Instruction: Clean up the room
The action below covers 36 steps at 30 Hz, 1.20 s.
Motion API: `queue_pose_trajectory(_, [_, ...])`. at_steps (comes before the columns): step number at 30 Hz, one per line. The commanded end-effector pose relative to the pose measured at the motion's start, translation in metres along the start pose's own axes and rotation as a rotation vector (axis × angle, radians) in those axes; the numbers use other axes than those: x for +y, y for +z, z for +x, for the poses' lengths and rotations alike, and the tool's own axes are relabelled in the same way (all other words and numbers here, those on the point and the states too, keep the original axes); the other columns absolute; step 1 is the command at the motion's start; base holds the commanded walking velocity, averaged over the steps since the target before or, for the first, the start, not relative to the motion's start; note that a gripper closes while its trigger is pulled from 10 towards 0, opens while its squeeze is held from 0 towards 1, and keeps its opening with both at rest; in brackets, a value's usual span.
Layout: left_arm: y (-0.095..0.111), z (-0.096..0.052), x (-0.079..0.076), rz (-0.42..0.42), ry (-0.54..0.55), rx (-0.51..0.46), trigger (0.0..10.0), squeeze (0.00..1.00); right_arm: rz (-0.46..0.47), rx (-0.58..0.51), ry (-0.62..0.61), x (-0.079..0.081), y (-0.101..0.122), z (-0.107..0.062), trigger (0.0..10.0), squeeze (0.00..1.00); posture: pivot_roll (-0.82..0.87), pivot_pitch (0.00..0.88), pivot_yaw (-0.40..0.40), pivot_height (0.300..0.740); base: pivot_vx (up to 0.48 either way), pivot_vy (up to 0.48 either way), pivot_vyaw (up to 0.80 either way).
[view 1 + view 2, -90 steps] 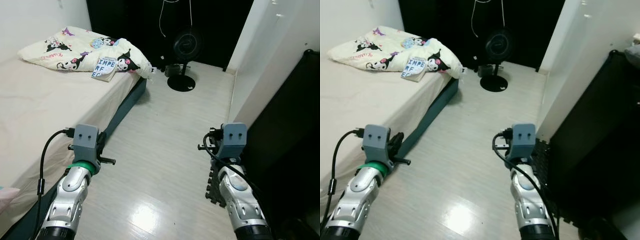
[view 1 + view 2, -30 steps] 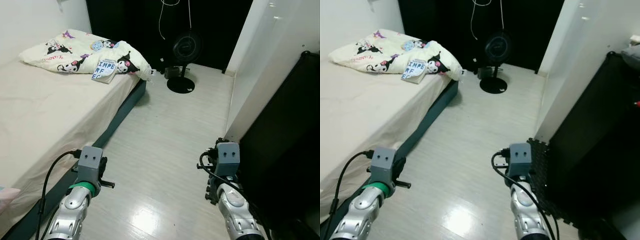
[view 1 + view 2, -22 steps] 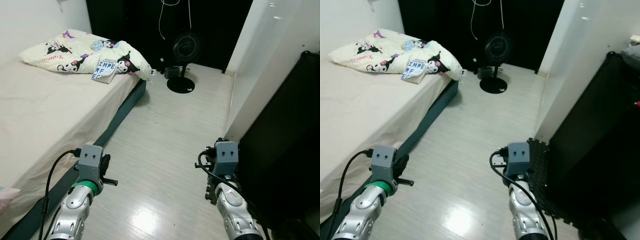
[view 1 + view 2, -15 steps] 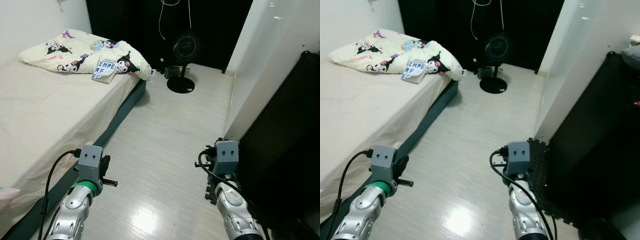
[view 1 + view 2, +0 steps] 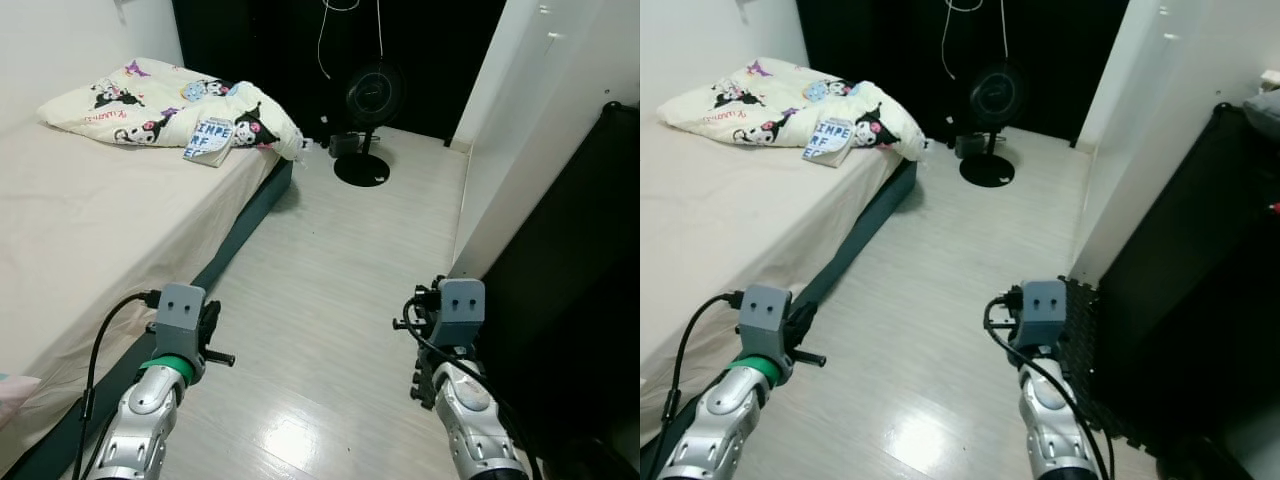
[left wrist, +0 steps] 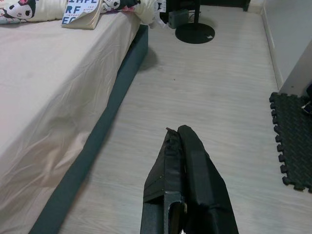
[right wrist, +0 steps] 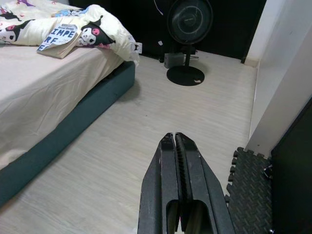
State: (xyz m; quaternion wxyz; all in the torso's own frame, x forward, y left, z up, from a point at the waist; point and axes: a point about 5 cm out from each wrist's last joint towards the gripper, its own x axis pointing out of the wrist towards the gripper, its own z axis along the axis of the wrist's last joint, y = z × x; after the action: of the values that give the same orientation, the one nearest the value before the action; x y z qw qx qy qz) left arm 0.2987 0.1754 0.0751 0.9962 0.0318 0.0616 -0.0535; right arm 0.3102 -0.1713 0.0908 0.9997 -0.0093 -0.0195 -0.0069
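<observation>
Risk, fan: We judge the standing fan (image 5: 368, 110) and the white cord (image 5: 325, 40) hanging above it to be the likeliest snag if we walk toward the far end; a round black base and a loose cable could catch a foot or an arm.
Risk, mat: The black foam mat (image 7: 248, 187) with its jigsaw edge lies on the floor by our right side; its raised edge could trip us on a turn.
Risk, book: The book (image 5: 209, 139) lies at the bed's corner, partly against the bedding, so a careless reach could push it off the edge.
Left end effector (image 6: 181, 146): fingers pressed together, holding nothing, hanging over the floor just beside the bed frame.
Right end effector (image 7: 175, 146): fingers together, empty, above bare floor near the mat.
Task's things: We take the book and the rumpled quilt (image 5: 170, 105) at the far end of the bed (image 5: 90, 230) as what needs tidying; both are well apart from either arm.
Materials: The quilt is soft, puffy cotton printed with cartoon figures; the sheet is smooth beige cloth with light creases; the bed frame is dark teal fabric; the floor (image 5: 330, 260) is pale glossy plank that shows glare, possibly slick.
</observation>
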Motion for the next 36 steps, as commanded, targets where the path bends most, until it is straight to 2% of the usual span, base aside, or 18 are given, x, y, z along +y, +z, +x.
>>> queue_pose_trajectory(1, [-0.005,-0.004,-0.001,0.020,-0.014,0.021,10.0,0.00,0.005,0.008,-0.017,-0.004,-0.003,-0.003,10.0,0.00,-0.04,0.019,0.041,0.740,0.000,0.000,0.00])
queue_pose_trajectory(28, [-0.008,-0.006,-0.004,0.027,-0.042,0.036,10.0,0.00,0.015,0.032,-0.015,-0.003,-0.007,-0.004,10.0,0.00,-0.04,0.005,0.047,0.740,0.000,0.000,0.00])
queue_pose_trajectory(30, [-0.023,-0.010,0.001,0.084,-0.034,0.094,10.0,0.00,-0.001,0.070,0.009,-0.002,-0.019,-0.009,10.0,0.00,-0.04,0.003,0.047,0.740,0.000,0.000,0.00])
queue_pose_trajectory(31, [-0.023,-0.010,0.001,0.084,-0.034,0.094,10.0,0.00,-0.001,0.070,0.009,-0.002,-0.019,-0.009,10.0,0.00,-0.04,0.003,0.047,0.740,0.000,0.000,0.00])
queue_pose_trajectory(33, [-0.051,-0.018,0.006,0.108,-0.023,0.218,10.0,0.00,-0.018,0.193,0.021,-0.005,-0.047,-0.021,10.0,0.00,-0.03,0.001,0.041,0.740,0.000,0.000,0.00])
queue_pose_trajectory(34, [-0.051,-0.018,0.006,0.108,-0.023,0.218,10.0,0.00,-0.018,0.193,0.021,-0.005,-0.047,-0.021,10.0,0.00,-0.03,0.001,0.041,0.740,0.000,0.000,0.00])
queue_pose_trajectory(36, [-0.064,-0.024,0.008,0.100,-0.013,0.273,10.0,0.00,-0.031,0.250,0.025,-0.007,-0.060,-0.029,10.0,0.00,-0.03,0.003,0.037,0.740,0.000,0.000,0.00])
